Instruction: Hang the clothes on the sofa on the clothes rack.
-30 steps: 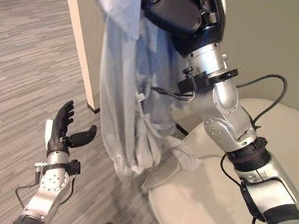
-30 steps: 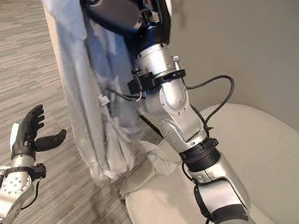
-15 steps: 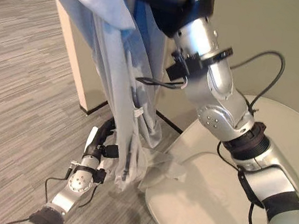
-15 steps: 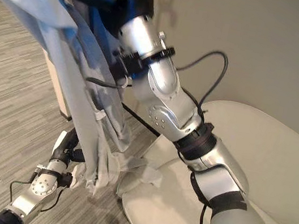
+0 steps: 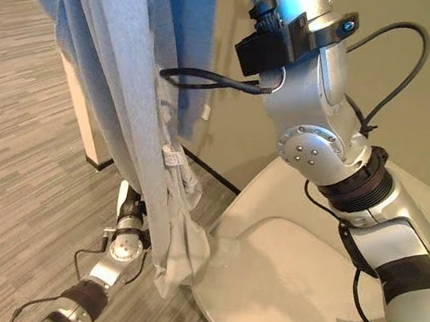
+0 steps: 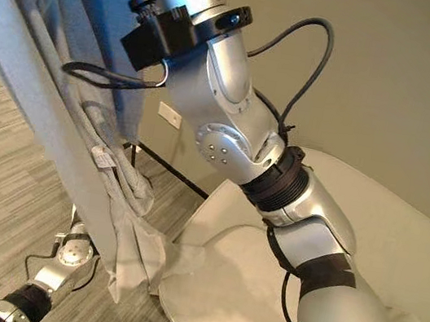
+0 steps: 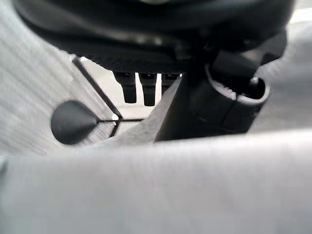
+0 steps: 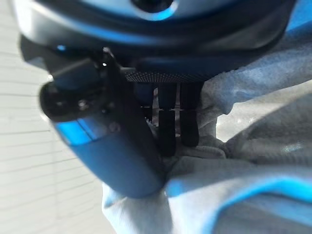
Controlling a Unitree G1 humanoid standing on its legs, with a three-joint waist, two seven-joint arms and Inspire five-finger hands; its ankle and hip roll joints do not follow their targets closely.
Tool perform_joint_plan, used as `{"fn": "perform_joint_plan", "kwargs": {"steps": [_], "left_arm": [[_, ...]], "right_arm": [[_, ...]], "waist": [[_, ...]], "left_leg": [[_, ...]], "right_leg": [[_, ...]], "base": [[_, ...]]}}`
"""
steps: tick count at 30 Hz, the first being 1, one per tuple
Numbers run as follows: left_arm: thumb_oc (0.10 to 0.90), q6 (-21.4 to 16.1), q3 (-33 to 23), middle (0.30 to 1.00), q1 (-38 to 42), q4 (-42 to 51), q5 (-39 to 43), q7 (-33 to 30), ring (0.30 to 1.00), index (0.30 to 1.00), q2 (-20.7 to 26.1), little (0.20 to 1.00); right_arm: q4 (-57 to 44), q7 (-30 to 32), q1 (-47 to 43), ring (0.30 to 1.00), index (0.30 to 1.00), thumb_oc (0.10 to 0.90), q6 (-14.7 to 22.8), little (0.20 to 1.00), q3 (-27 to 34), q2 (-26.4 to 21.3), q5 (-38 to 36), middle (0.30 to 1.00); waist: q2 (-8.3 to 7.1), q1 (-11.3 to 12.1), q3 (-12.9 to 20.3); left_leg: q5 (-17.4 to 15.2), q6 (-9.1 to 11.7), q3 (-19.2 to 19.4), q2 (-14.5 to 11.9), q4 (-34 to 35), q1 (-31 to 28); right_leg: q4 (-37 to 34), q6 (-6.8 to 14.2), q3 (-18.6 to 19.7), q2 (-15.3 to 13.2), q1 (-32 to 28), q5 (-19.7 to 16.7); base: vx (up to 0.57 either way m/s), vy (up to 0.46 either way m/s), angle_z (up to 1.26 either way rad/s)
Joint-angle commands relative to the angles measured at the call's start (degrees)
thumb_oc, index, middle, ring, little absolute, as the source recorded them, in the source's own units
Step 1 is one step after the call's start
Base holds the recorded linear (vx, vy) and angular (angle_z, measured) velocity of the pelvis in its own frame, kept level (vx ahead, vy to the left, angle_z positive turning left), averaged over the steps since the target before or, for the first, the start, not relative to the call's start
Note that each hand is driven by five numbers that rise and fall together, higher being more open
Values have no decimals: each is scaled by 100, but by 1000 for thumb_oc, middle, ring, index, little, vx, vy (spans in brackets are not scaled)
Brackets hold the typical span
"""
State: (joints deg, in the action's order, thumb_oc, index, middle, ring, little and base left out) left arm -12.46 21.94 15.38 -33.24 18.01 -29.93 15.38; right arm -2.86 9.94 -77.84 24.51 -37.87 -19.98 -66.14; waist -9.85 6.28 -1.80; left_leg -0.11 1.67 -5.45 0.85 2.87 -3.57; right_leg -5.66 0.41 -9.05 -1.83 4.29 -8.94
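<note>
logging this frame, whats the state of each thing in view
garment: lifted, hanging in long folds, hem well off the floor beside the sofa
right hand: raised, fingers curled into the garment
left hand: low, behind the hanging cloth, fingers straight
sofa: seat bare where it shows

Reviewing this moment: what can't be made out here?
- Right hand: head views cut it off at the top edge; the wrist view shows fingers curled on the garment.
- Left hand: behind the hanging garment in the head views; grip unclear.
- Garment's top: cut off by the frame edge.
</note>
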Motion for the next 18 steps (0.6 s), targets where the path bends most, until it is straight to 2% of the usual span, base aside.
{"fn": "perform_joint_plan", "kwargs": {"steps": [1, 6, 11, 12, 18], "left_arm": [[800, -541, 330, 900, 1454, -475, -429, -351, 900, 900, -208, 900], [800, -557, 458, 900, 1836, -578, -431, -374, 900, 900, -341, 900], [800, -643, 711, 900, 2061, -410, -6, 5, 900, 900, -607, 900], [400, -665, 760, 300, 2082, -364, 122, 128, 300, 300, -652, 300], [400, -681, 870, 300, 1910, 158, 643, 656, 300, 300, -692, 300]], "right_arm": [[147, -28, -489, 300, 300, 400, 856, 300, 188, 78, -453, 300], [-59, -175, -227, 300, 300, 400, 805, 300, -6, 48, -553, 300], [-48, -258, 13, 300, 300, 400, 656, 300, -168, 102, -595, 300], [6, -253, 31, 300, 300, 400, 623, 300, -178, 144, -591, 300], [239, -229, 132, 300, 300, 400, 441, 300, -163, 233, -591, 300]], "waist": [[-27, 12, 534], [-27, -85, 529], [-11, -145, 515], [-7, -147, 510], [13, -132, 473]], "left_leg": [[85, 33, -345, -16, 213, 320], [74, 32, -279, -24, 213, 311], [66, 23, -265, -25, 213, 319], [66, 22, -270, -24, 213, 320], [63, 16, -293, -5, 213, 329]], "right_leg": [[66, 403, 135, -219, -813, 859], [66, 406, 199, -216, -799, 848], [66, 403, 219, -223, -785, 844], [66, 401, 213, -225, -789, 846], [66, 394, 178, -229, -808, 837]], "base": [[9, 7, -20], [4, 0, -9], [3, -1, -5], [0, 0, 0], [0, 0, 0]]}}
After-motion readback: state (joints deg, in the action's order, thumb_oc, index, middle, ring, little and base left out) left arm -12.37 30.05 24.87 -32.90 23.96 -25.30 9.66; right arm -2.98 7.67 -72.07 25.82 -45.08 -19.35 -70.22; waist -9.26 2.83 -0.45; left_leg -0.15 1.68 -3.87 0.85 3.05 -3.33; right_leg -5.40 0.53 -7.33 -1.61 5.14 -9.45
